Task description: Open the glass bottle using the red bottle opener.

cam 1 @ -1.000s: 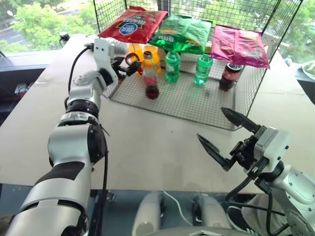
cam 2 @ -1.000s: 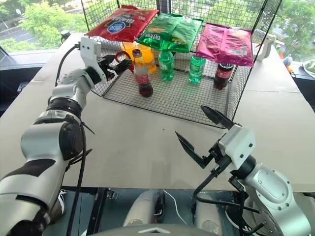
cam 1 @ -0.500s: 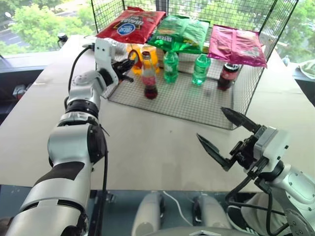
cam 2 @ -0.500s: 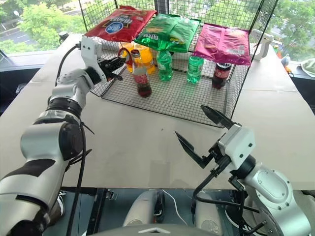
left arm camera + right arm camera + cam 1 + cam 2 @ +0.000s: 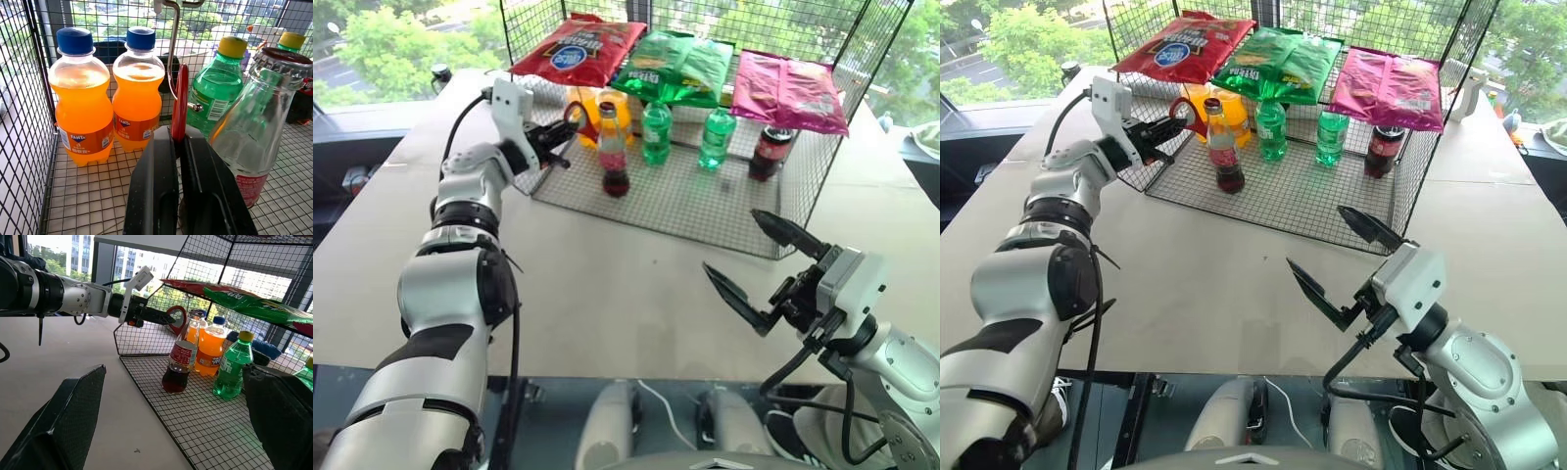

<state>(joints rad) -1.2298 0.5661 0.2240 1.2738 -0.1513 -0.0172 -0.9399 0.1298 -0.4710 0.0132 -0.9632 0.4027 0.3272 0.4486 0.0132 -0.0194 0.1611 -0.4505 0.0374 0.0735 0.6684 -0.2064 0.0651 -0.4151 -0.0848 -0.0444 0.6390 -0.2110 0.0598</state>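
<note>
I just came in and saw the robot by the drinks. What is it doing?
The robot's left gripper is shut on the red bottle opener, which hangs on a hook in the wire rack. The glass bottle stands beside it, cap on. The right gripper waits open over the table.

Both arms are the same build: chunky rounded shells in glossy silver-grey, split up by black bands at the joints, with a big black panel on the upper part of the left one. A thin black cable loops loose along the outside of each arm and plugs in behind the wrist. Right behind each hand sits a boxy white block. The left gripper and right gripper each have two matte black fingers, tapered to points, with a finely textured inner face.
</note>
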